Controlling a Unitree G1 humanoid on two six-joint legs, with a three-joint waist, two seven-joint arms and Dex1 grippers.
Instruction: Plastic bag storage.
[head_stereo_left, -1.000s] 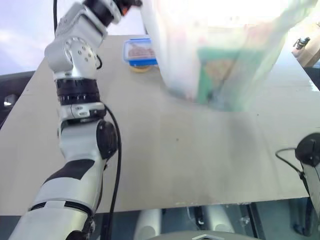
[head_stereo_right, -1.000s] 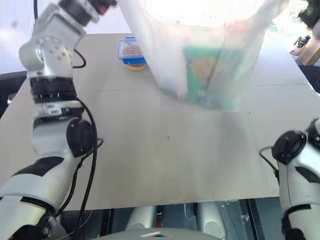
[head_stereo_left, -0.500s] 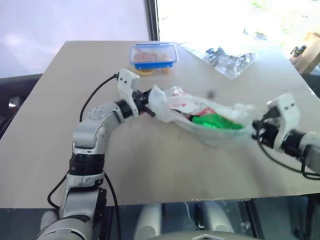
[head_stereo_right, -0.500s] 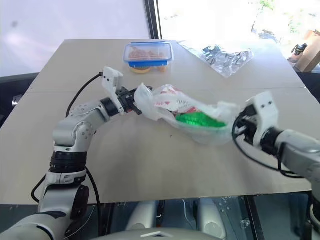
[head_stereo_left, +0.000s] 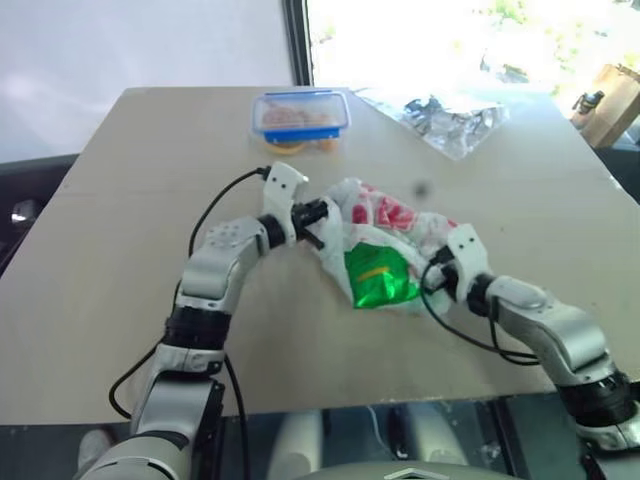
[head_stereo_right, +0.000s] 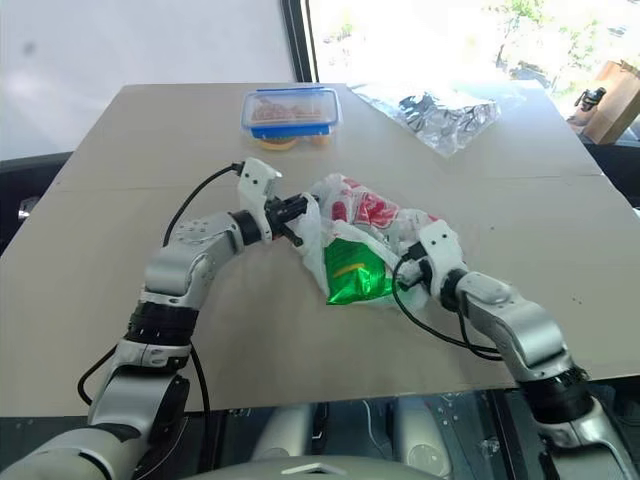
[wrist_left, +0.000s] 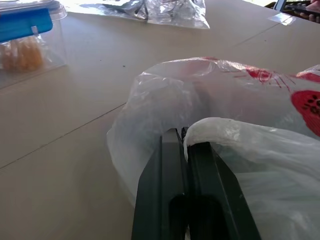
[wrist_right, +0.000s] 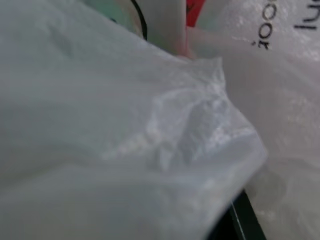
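The plastic bag, thin translucent white with red print, lies bunched on the middle of the table. A shiny green snack packet shows through its near side. My left gripper is at the bag's left end, shut on a fold of the film; the left wrist view shows its black fingers pressed together with the film pinched between them. My right gripper is at the bag's right end, shut on the film. In the right wrist view the film drapes over its fingers.
A clear food box with a blue lid stands at the table's far middle. A clear silvery plastic wrap with dark contents lies at the far right. A brown box stands beyond the table's right edge.
Both arms came down from high in front of the camera. The bag, first held up and then stretched between the grippers, now rests on the table, bunched as the grippers moved closer together.
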